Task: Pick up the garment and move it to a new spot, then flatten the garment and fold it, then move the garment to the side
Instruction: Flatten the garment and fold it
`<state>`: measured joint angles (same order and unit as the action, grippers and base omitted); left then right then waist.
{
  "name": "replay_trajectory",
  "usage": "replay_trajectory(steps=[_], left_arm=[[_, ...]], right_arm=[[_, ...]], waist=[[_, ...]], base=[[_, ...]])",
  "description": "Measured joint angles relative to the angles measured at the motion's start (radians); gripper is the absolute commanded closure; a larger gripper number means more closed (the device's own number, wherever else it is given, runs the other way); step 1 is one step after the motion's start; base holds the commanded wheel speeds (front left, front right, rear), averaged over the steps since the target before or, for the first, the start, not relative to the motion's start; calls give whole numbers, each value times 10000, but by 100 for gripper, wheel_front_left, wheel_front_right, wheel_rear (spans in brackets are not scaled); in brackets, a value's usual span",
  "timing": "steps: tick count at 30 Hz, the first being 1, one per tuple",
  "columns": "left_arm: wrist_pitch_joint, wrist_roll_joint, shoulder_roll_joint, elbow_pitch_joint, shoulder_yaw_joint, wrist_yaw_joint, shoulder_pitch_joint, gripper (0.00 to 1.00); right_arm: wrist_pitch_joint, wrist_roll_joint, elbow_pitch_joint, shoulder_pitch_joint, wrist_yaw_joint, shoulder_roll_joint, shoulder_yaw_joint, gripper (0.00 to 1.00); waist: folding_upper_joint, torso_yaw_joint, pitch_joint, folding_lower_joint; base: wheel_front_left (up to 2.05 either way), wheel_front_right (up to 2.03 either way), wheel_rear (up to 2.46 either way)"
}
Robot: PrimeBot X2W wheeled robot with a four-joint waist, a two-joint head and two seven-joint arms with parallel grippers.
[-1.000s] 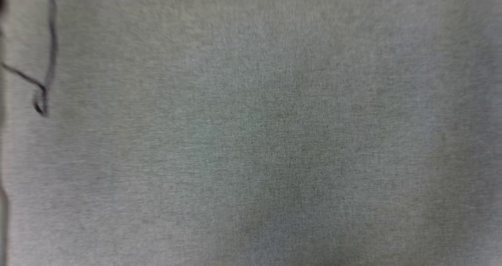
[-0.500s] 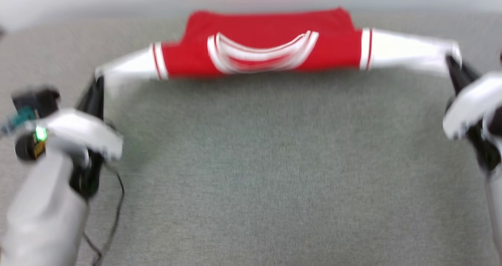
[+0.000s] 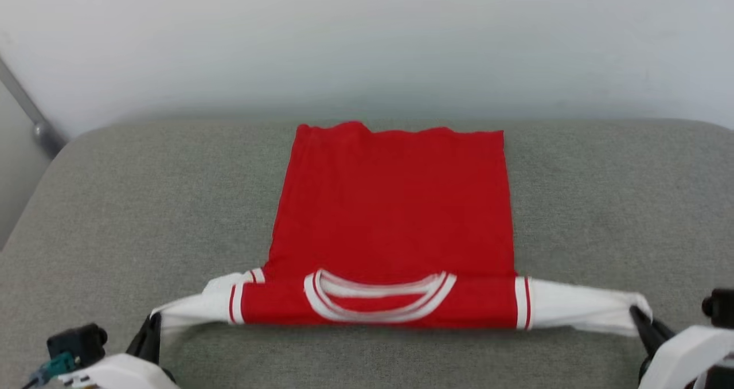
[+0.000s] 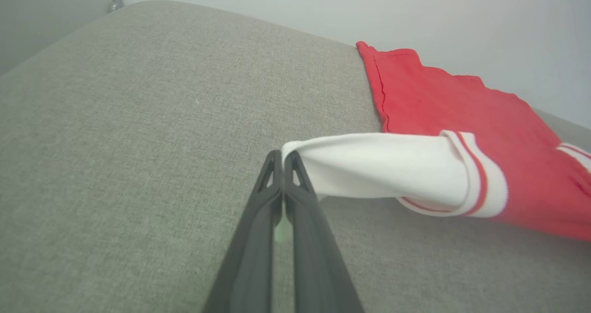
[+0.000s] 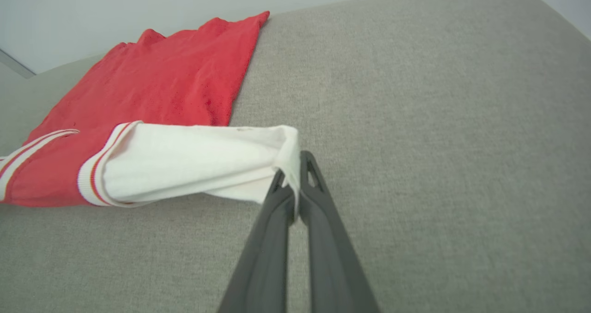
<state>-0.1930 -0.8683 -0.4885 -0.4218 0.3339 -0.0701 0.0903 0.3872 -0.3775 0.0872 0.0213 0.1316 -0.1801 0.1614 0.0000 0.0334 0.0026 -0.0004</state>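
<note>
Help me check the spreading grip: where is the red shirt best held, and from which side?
By the white sleeve tips: left sleeve from the left, right sleeve from the right, low over the cushion. The sleeves jut sideways from the flat red shirt, so outward pulls should tighten it. The left gripper and right gripper are shut there.

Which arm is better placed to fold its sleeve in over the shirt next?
Nearly even, slightly the right: its jaws are shut on the right sleeve, pulled out straight, while the left sleeve is held out too, but a little less evenly.
</note>
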Motion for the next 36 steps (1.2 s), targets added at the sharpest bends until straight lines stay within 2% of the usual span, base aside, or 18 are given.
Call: replay_trajectory(steps=[4,10,12,13,18,22,25,30,36], left_arm=[[249,-249,-111,1016,-105,-660,-1482,100],[345,-407,-98,1944,-88,-1187,-2696,100],[349,-209,-125,2094,59,-1338,-2749,100],[353,-58,-148,2197,128,-1419,-2750,100],[280,211,-123,2917,247,-1643,-2638,100],[159,391,-136,3505,230,-1751,-2375,100],[121,516,-128,3965,249,-1799,-2109,100],[79,754,13,4508,500,-1599,-1382,100],[-173,1183,307,4878,817,-1104,-166,100]], right_arm=[[546,-2,-230,1155,-2,447,144,100],[637,213,-38,2117,-2,805,336,100],[610,219,169,2266,-2,851,336,64],[589,274,228,2310,-2,846,295,0],[167,159,-144,1961,-8,679,209,0],[-115,196,-462,630,-8,424,337,0],[-173,236,-219,-844,-8,138,244,0],[96,364,1333,-3561,-8,-268,-8,0],[1319,522,3469,-6752,-8,-794,-71,0]], waist=[[0,-91,-172,1],[0,-49,-141,2],[0,-6,-95,2],[0,17,-74,3],[0,96,146,3],[0,135,475,5],[0,203,833,5],[0,429,1625,6],[0,959,2736,7]], base=[[0,0,0],[0,0,0],[0,0,0],[0,0,0],[0,0,0],[0,0,0],[0,0,0],[0,0,0],[0,0,0]])
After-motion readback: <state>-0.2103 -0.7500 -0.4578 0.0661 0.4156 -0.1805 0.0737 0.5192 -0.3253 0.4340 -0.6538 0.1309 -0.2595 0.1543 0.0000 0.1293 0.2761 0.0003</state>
